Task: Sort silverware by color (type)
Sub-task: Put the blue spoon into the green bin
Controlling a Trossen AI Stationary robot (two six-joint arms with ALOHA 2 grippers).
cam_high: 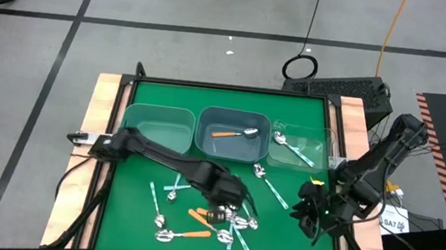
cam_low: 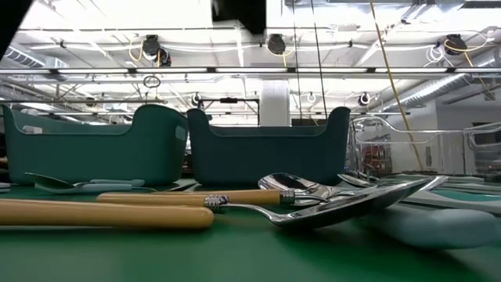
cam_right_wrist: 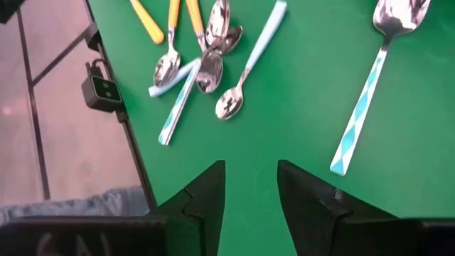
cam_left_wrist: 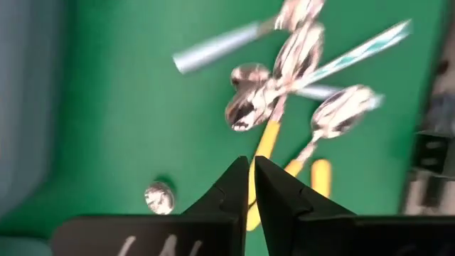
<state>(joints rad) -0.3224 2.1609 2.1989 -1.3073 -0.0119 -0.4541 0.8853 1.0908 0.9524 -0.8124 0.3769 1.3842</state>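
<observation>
Jaws, left gripper (cam_high: pixel 223 213): nearly shut, nothing between them; low centre of the high view, right over the spoon pile (cam_high: pixel 230 224).
Jaws, right gripper (cam_high: pixel 306 217): parted about halfway, empty; lower right of the high view, near the counter (cam_high: pixel 278 237) edge.
Nearest target: orange spoon (cam_left_wrist: pixel 264 146), directly ahead of the left jaws in the left wrist view, handle running from the tips up to the tangle of bowls.
Long axis: roughly in line with the gap between the jaws, so probably needs no wrist turn to pinch across the handle.
Nearer arm: left, by far.
Crowding: teal and light-blue handles cross over the bowls; handle end looks the freer part.
Already sorted: 1 orange spoon in the middle bin (cam_high: pixel 233 134), 1 teal spoon in the clear bin (cam_high: pixel 299 145).
Open room: bare green between the pile and the bins, upper centre.
</observation>
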